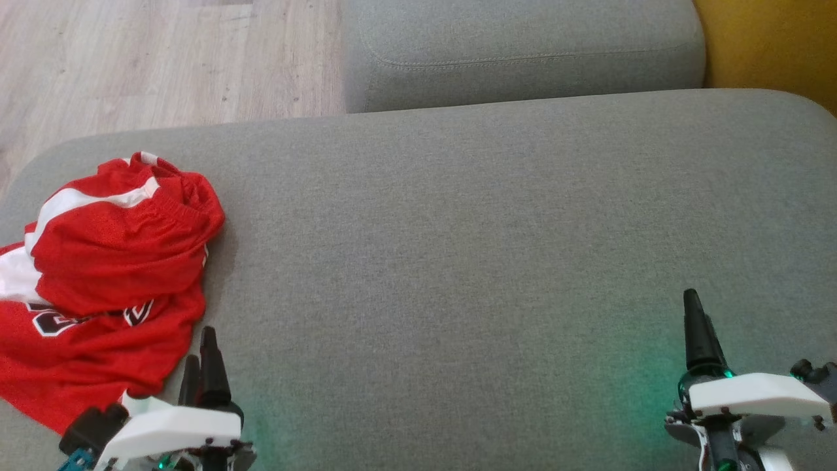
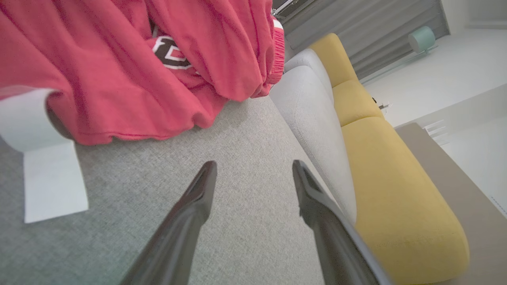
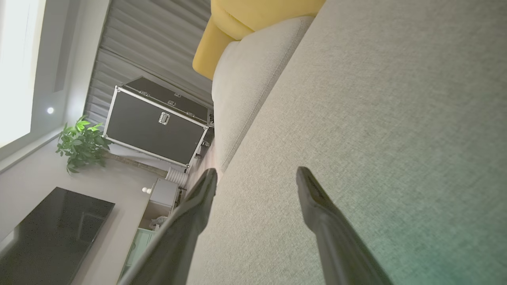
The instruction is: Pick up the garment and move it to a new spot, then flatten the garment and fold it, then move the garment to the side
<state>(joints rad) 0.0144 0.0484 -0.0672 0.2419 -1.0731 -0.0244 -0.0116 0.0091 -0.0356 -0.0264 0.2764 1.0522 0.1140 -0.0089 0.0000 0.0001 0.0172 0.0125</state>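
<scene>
A crumpled red garment [image 1: 111, 281] with white stripes and a dark logo lies at the left end of the grey seat cushion [image 1: 471, 248]. My left gripper [image 1: 199, 345] is open at the lower left, its tips just off the garment's lower right hem and holding nothing. In the left wrist view the garment [image 2: 119, 71] bunches ahead of the open left gripper [image 2: 253, 166], with bare cushion between the fingers. My right gripper [image 1: 694, 314] is far to the right over bare cushion. The right wrist view shows the right gripper [image 3: 256, 172] open and empty.
A grey back cushion [image 1: 523, 52] and a yellow cushion [image 1: 771, 46] lie beyond the seat, with wood floor [image 1: 163, 59] at the far left. A white flat piece [image 2: 51, 182] lies by the garment's hem. A black case [image 3: 158, 122] and a plant [image 3: 79, 142] stand across the room.
</scene>
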